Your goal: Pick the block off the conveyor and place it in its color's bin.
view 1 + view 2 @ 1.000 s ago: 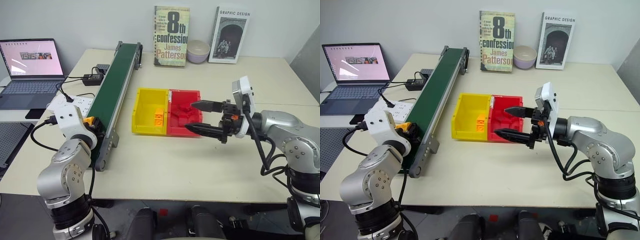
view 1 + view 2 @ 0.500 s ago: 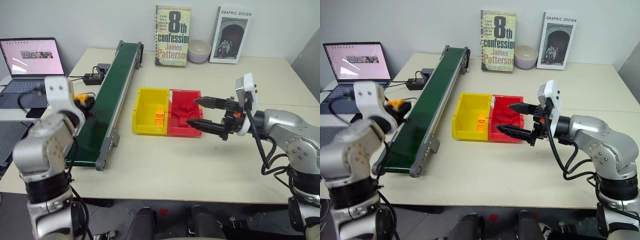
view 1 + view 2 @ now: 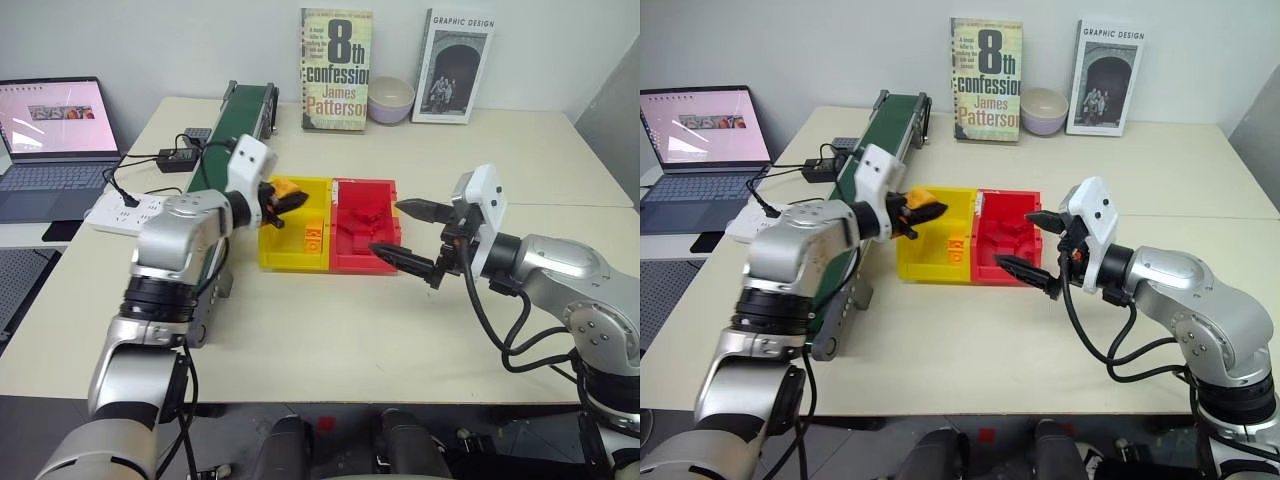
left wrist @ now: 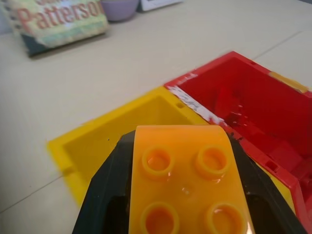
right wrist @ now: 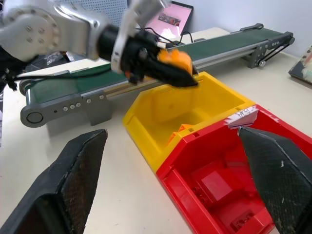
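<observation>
Held over the far left corner of the yellow bin (image 3: 297,224): the orange-yellow block (image 3: 286,188), pinched between the black fingers of the left gripper (image 3: 289,196), clear of the dark-green conveyor (image 3: 865,160) running along the bin's left. Seen close in the left wrist view: four studs on the block's top face, a black finger (image 4: 105,190) pressed to each side, the yellow bin's open cavity beneath, the joined red bin (image 4: 253,107) beyond. Seen from the right wrist view: another orange piece (image 5: 176,134) lying inside the yellow bin, red pieces (image 5: 214,180) in the red bin. Spread wide and holding nothing near the red bin's right edge: the right gripper (image 3: 408,236). Propped at the desk's (image 3: 330,330) far edge: two books (image 3: 335,70) flanking a pale bowl (image 3: 391,100). Off to the left: an open laptop (image 3: 50,130).
</observation>
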`<state>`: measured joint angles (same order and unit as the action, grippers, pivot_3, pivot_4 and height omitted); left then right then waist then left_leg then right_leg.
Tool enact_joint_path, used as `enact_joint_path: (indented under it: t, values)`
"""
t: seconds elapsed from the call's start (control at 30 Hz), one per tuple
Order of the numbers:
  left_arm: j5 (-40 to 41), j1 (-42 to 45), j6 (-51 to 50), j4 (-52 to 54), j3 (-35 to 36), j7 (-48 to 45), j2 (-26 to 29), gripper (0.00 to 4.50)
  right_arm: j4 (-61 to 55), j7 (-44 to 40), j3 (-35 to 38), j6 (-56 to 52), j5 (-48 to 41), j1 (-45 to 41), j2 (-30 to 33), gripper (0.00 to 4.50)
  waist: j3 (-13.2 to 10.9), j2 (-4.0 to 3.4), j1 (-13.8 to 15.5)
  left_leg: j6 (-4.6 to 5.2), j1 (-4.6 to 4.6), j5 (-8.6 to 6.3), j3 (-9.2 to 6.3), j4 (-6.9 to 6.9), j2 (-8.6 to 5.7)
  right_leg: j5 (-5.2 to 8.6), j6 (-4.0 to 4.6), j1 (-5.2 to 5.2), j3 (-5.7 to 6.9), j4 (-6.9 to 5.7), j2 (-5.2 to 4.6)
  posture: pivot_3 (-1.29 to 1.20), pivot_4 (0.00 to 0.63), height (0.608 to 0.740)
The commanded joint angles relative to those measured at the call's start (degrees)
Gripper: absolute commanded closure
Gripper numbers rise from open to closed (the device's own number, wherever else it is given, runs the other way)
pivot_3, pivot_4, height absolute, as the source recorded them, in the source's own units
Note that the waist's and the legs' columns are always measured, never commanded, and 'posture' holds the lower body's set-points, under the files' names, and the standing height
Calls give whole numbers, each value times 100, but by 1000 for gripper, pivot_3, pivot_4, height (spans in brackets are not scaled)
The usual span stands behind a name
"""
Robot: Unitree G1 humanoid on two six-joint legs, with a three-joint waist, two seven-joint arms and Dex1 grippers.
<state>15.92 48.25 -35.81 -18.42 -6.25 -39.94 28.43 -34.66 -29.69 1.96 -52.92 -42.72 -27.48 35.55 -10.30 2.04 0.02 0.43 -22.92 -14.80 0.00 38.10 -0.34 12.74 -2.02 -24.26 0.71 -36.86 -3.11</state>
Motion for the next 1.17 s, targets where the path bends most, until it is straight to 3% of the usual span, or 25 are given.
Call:
enact_joint_path:
  t: [0.03, 0.27, 0.5, 0.67, 0.9, 1.03, 1.17]
  values:
    - [-271, 346, 598, -435, -43, -191, -91, 2600, -330, 226, 123, -69, -45, 63, -2, 0, 0, 0, -2, 0, 0, 0, 3, -1, -1, 0, 0, -1, -1, 0, 0, 0, 150, 740]
    - [-359, 582, 847, -840, 95, -359, -111, 1493, -427, 493, 236, -204, -158, 103, -48, 0, 0, 0, -3, 1, -1, -1, -2, 0, 0, 0, -1, -1, 1, -1, 0, 0, 150, 740]
    - [-403, 655, 851, -870, 167, -440, -66, 34, -405, 548, 246, -263, -238, 30, -7, 0, 0, 0, -5, 1, -1, 0, -1, 0, -1, 0, -2, 0, 3, -2, 1, 0, 150, 740]
    - [-261, 590, 579, -532, 400, -740, 421, 14, -229, 234, 198, -173, -212, -48, 136, 0, 0, 0, -27, 1, 1, 0, 1, 0, 0, 0, -2, -2, 4, -4, 3, 0, 150, 740]
    - [687, -452, -628, 1405, 869, -2099, 1918, 14, 257, -678, 234, 74, -185, -166, 609, 0, -2, -4, -59, 1, 2, -1, 1, -6, 5, 0, -2, -6, 0, -5, 5, 0, 150, 740]
    - [1046, -1140, -1155, 2317, 1299, -2226, 2550, 14, 485, -1161, 244, 245, -141, -109, 853, 0, -3, -3, -23, 1, 0, -1, -5, -3, 4, 2, -2, -4, 2, -3, 1, 0, 150, 740]
    - [1314, -1819, -1502, 2896, 1686, -2081, 2787, 14, 786, -1435, 176, 488, 38, 5, 926, 0, -3, -3, -7, 1, 5, -1, -4, 0, 3, 5, -7, 4, 0, -1, 0, 0, 150, 740]
